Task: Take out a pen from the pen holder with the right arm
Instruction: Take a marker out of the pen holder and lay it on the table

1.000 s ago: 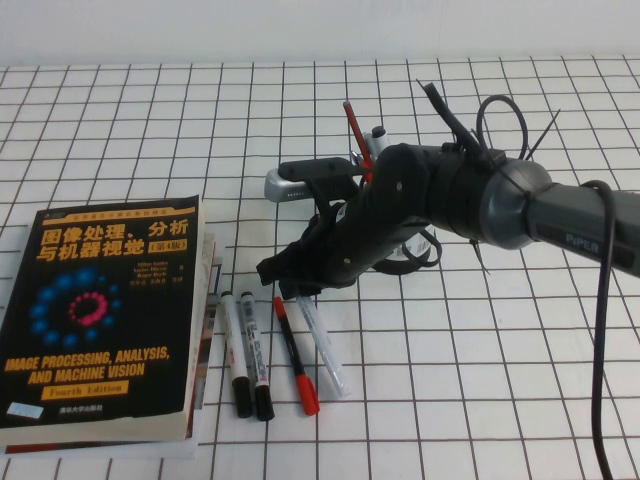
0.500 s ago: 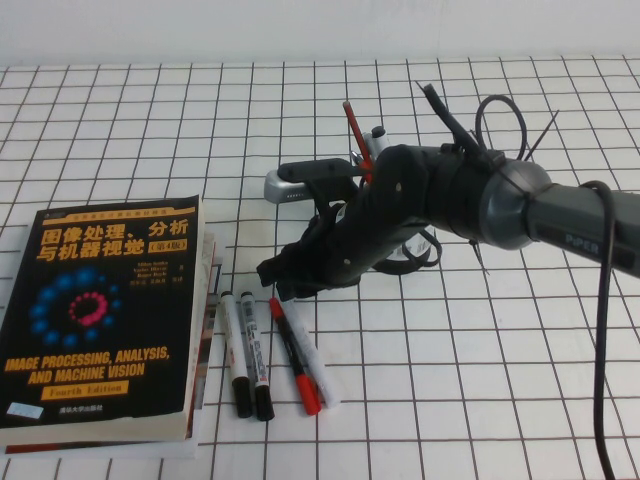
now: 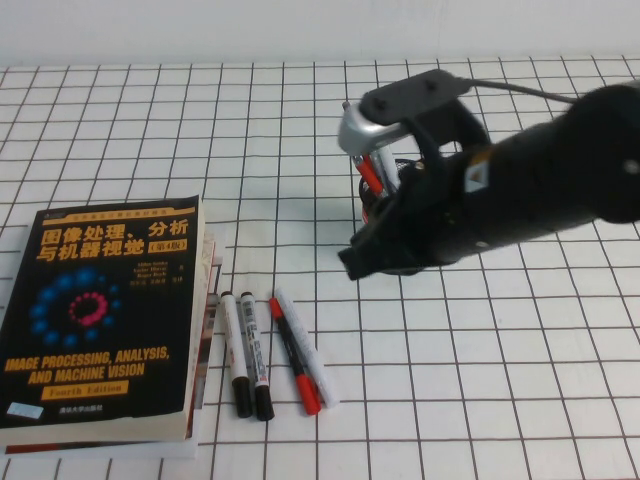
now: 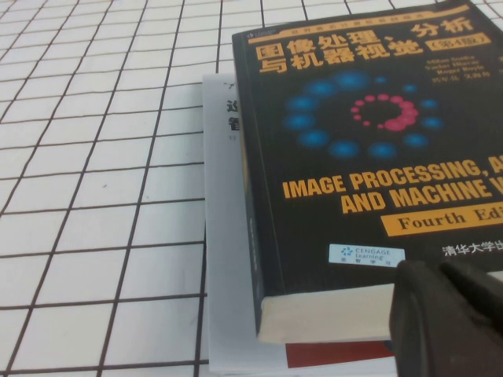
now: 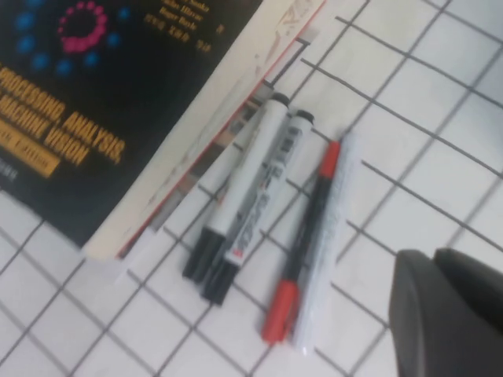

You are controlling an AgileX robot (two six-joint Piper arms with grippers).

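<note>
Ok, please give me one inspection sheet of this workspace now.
Surface: white gridded table.
Job's things: pen holder mostly hidden behind the right arm, red pen standing in it; four loose pens lie beside the books.
Clutter: stacked books at the robot's left.
Hands: right hand shut, nothing seen in it, hovers by the holder; left hand above the top book's corner.
Cables: one grey cable over the right arm.
Surroundings: white wall behind.

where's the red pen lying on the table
High view: the red pen lies left of centre, between two black-capped markers and a white pen. Right gripper, shut, sits beyond it to the right; left gripper near the book.
</note>
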